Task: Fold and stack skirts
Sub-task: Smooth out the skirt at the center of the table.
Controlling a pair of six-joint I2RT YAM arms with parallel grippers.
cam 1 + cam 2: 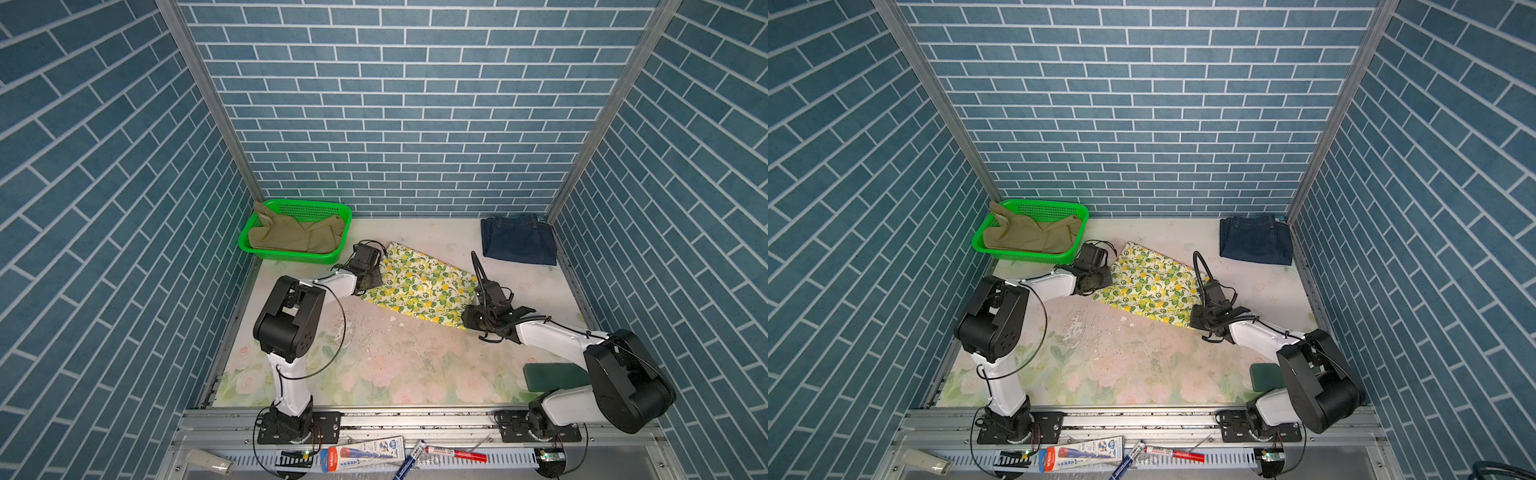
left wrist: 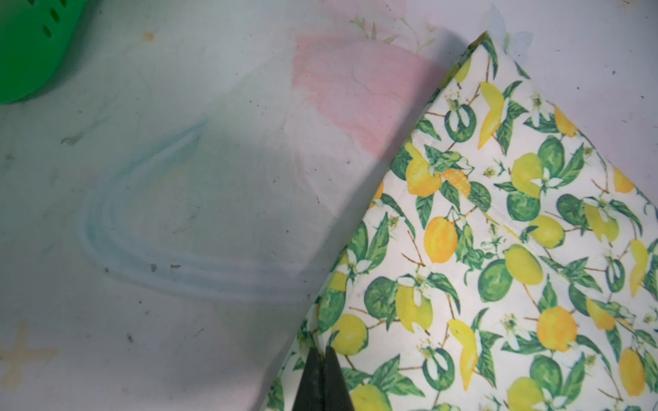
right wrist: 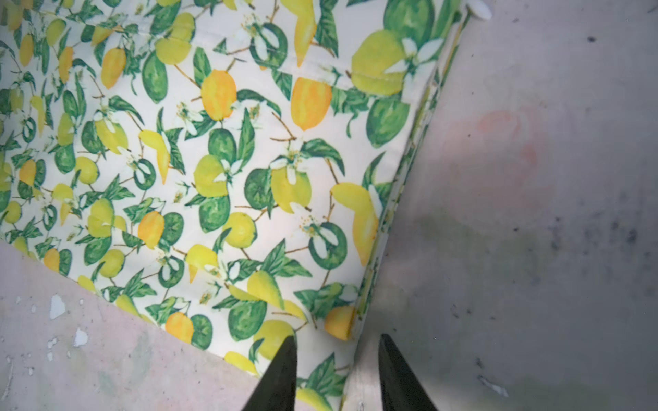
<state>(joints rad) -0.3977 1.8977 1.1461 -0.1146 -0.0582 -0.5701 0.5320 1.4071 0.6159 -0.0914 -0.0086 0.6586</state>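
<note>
The lemon-print skirt (image 1: 419,286) (image 1: 1150,286) lies flat and folded across the middle of the table. My left gripper (image 2: 323,350) is at its left edge, fingers pressed together on a pinch of the printed cloth (image 2: 498,249). My right gripper (image 3: 338,338) stands open astride the skirt's near right corner (image 3: 320,320), one finger over the cloth and one over the bare mat. The dark blue denim skirt (image 1: 518,241) (image 1: 1255,240) lies folded at the back right. The khaki skirt (image 1: 291,237) (image 1: 1030,235) sits crumpled in the green basket (image 1: 307,203).
The green basket stands in the back left corner, close to my left wrist. A dark green pad (image 1: 555,376) lies beside the right arm's base. Pens and a tube (image 1: 365,453) rest on the front rail. Blue brick walls enclose three sides.
</note>
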